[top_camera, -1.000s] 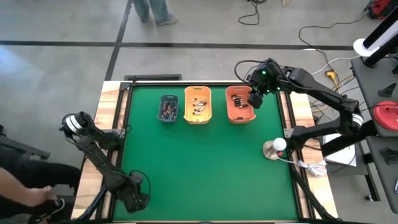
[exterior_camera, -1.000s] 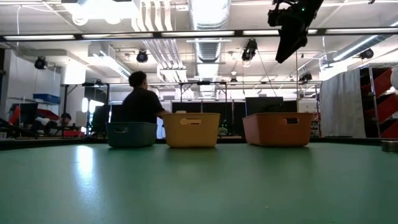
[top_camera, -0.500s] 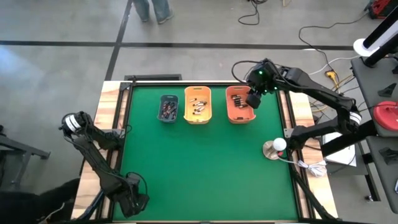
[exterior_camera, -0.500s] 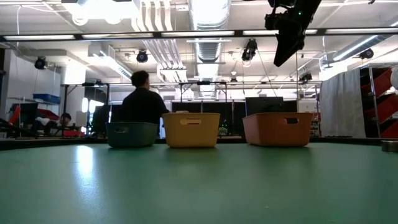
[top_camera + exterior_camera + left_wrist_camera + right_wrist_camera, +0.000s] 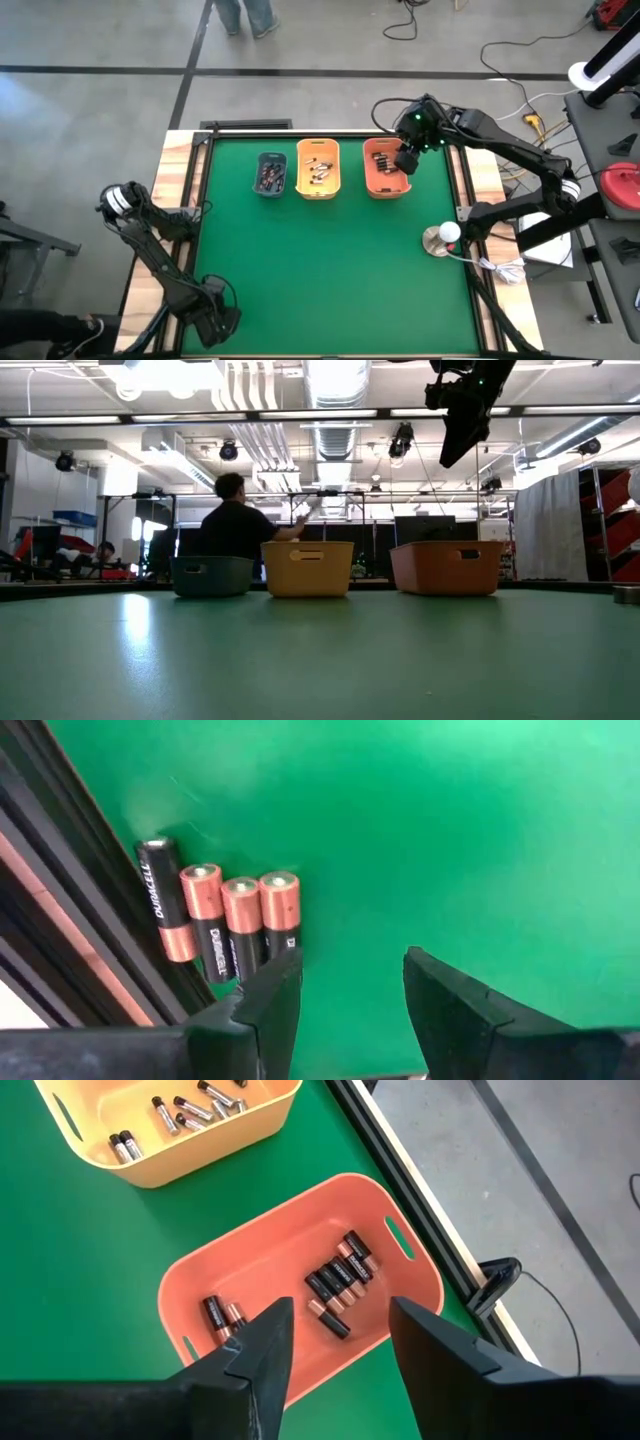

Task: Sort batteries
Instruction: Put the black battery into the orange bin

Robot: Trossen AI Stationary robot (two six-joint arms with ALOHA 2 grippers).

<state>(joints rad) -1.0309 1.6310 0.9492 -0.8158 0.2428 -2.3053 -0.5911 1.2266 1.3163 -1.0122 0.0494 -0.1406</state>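
Hovering above the orange bin (image 5: 300,1285) holding batteries (image 5: 338,1280), right gripper (image 5: 335,1342) with fingers parted and empty; left gripper (image 5: 350,992), likewise open, low beside 4 batteries (image 5: 222,920) at the table's (image 5: 330,260) edge.

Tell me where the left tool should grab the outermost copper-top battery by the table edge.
Take the end battery across its middle, coming straight down. The four batteries lie flat, side by side and touching, so one finger must wedge between neighbours; its other side faces bare mat. The left tool is open nearby.
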